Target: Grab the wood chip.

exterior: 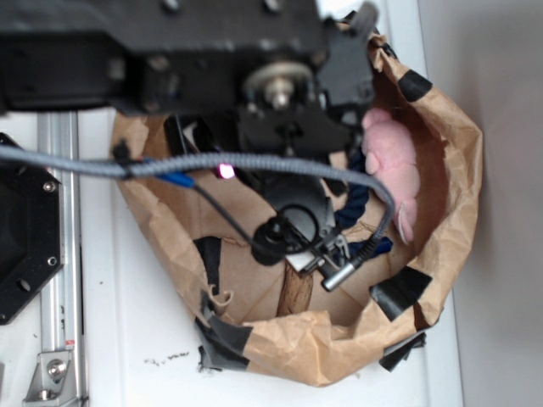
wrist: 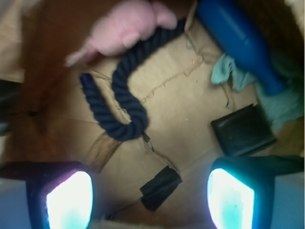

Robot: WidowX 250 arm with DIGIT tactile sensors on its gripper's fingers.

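Note:
The wood chip (exterior: 294, 294) is a small brown piece with dark grain, lying on the floor of the crumpled paper bag (exterior: 450, 203) near its front wall. In the wrist view the chip (wrist: 101, 151) shows partly, just above my left finger (wrist: 69, 200). My gripper (wrist: 150, 200) is open and empty, hanging inside the bag over the bag floor and a strip of black tape (wrist: 159, 186). In the exterior view the gripper (exterior: 299, 254) is just behind the chip, with its fingers hidden by the arm.
A pink plush toy (wrist: 128, 26), a navy rope (wrist: 119, 100), a blue bottle-like object (wrist: 238, 38), a teal cloth (wrist: 233, 74) and a black square pad (wrist: 243, 131) lie in the bag. The bag walls rise all round. A metal rail (exterior: 59, 254) stands on the left.

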